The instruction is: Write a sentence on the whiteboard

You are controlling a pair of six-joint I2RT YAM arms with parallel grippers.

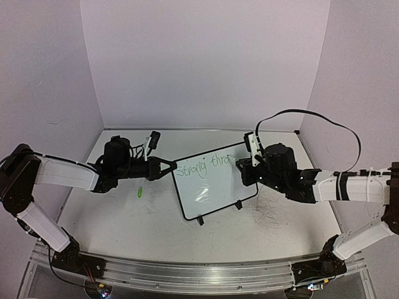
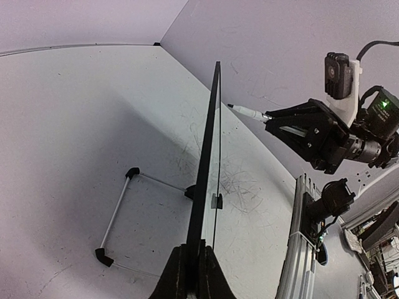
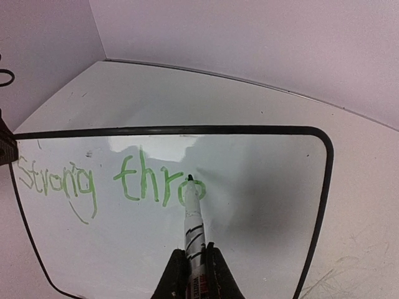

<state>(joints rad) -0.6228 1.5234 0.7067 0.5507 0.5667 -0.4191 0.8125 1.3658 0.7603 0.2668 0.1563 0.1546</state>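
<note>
Gripping the whiteboard [image 1: 215, 190] rim — left pincer [image 1: 171, 167]; at its face, right pincer [image 1: 239, 164] (clamped on marker [image 3: 192, 218]).

Left gripper [image 1: 173, 167] and right gripper [image 1: 239, 163] are black; arms [image 1: 62, 174] white-shelled with black joints.

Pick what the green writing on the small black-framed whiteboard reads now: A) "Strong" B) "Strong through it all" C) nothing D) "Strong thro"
D: the right wrist view shows green handwritten letters on the small black-framed whiteboard reading "Strong thro", with the tip of the white marker pen at the last "o".
</note>
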